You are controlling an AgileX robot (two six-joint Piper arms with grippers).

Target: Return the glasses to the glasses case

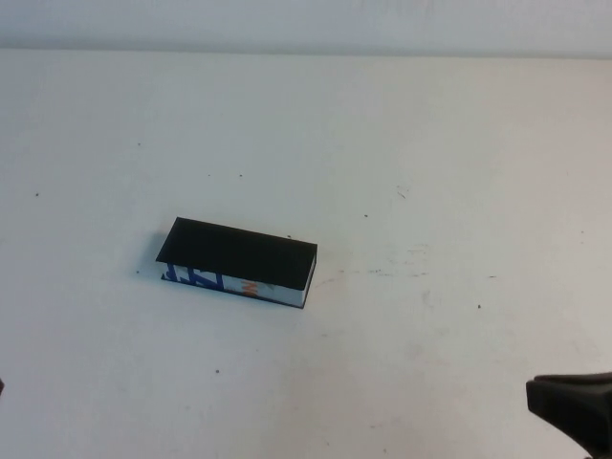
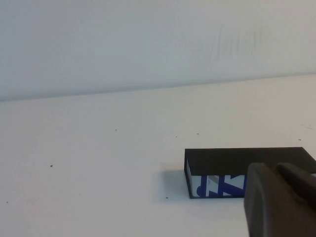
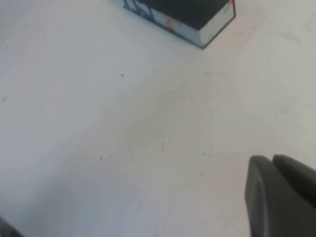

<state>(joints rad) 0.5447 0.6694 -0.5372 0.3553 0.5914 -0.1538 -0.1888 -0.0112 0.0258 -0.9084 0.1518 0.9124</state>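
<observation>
The glasses case (image 1: 239, 256) lies closed on the white table, left of centre, its black lid flat and its white front with blue and orange print facing me. It also shows in the left wrist view (image 2: 232, 160) and the right wrist view (image 3: 190, 12). The glasses are not in view. My left gripper (image 2: 276, 168) is shut and empty, raised and off to the left, away from the case. My right gripper (image 1: 537, 392) is shut and empty at the table's near right corner, well away from the case; it also shows in the right wrist view (image 3: 272, 159).
The white table (image 1: 430, 172) has small dark specks and faint scuffs to the right of the case. A pale wall runs along its far edge (image 1: 306, 24).
</observation>
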